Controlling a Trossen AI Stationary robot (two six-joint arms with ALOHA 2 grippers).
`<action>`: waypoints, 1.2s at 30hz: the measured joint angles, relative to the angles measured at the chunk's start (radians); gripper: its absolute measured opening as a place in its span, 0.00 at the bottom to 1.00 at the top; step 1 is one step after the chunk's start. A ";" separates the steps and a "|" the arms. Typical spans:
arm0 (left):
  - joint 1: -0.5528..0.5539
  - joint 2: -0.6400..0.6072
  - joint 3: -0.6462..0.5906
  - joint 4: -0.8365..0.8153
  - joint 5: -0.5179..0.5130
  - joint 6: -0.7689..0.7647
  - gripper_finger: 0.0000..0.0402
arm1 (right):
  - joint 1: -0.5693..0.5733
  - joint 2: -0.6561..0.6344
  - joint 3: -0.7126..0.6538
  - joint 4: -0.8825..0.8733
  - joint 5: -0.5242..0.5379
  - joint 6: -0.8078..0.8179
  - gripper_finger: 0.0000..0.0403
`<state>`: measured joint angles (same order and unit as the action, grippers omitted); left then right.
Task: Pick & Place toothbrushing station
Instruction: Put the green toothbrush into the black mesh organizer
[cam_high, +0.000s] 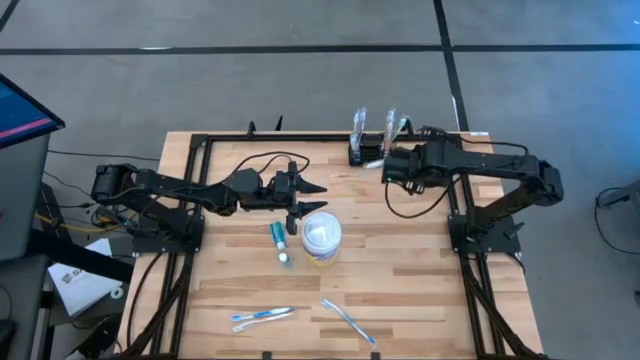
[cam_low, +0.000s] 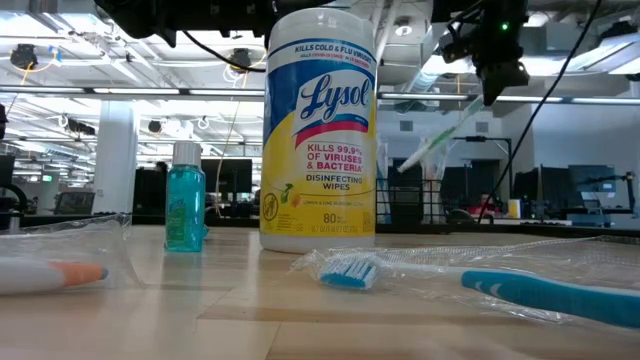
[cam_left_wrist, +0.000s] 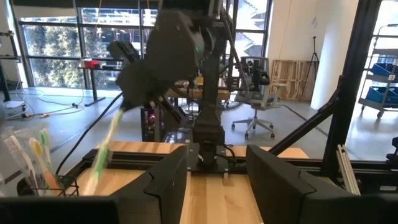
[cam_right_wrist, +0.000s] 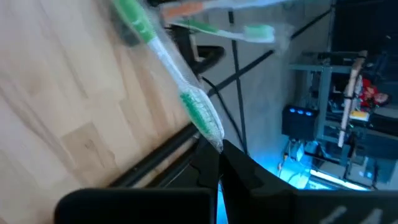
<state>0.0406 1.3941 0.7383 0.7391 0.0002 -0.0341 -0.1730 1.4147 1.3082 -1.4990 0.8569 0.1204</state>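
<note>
The toothbrushing station (cam_high: 366, 152), a small black rack, stands at the table's far edge with wrapped toothbrushes (cam_high: 358, 122) sticking up out of it. It also shows in the left wrist view as the station (cam_left_wrist: 38, 182). My right gripper (cam_high: 384, 165) hovers just right of the rack, shut on a green-and-white toothbrush (cam_low: 438, 137) in a clear wrapper. My left gripper (cam_high: 305, 197) hangs open over the table's middle, level, with nothing between its fingers (cam_left_wrist: 166, 182). My right gripper pinches one end of the wrapped toothbrush (cam_right_wrist: 211, 135) between its two shut fingers, right beside a green stretch of the brush. The fingers slant down from above. The toothbrush is lifted clear and hangs slanting down below the fingers, its free end (cam_low: 402, 164) lowest.
A round Lysol wipes tub (cam_high: 322, 238) and a small teal bottle (cam_high: 281, 241) stand in the table's middle, just near of my left gripper. Three wrapped toothbrushes (cam_high: 262, 317) (cam_high: 348, 320) lie near the front edge. A black frame (cam_high: 300, 137) runs along the table's sides.
</note>
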 joint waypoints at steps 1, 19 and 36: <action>0.000 0.000 0.000 -0.004 0.000 0.000 0.39 | -0.008 0.000 0.009 -0.016 0.007 0.000 0.00; 0.000 0.000 0.000 -0.006 0.000 0.000 0.39 | -0.156 0.000 0.047 -0.072 0.083 -0.127 0.00; 0.000 0.000 0.000 -0.006 0.000 0.011 0.39 | -0.272 0.000 0.047 -0.009 0.137 -0.295 0.00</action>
<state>0.0406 1.3941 0.7383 0.7326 0.0002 -0.0227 -0.4451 1.4147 1.3552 -1.5085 0.9938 -0.1743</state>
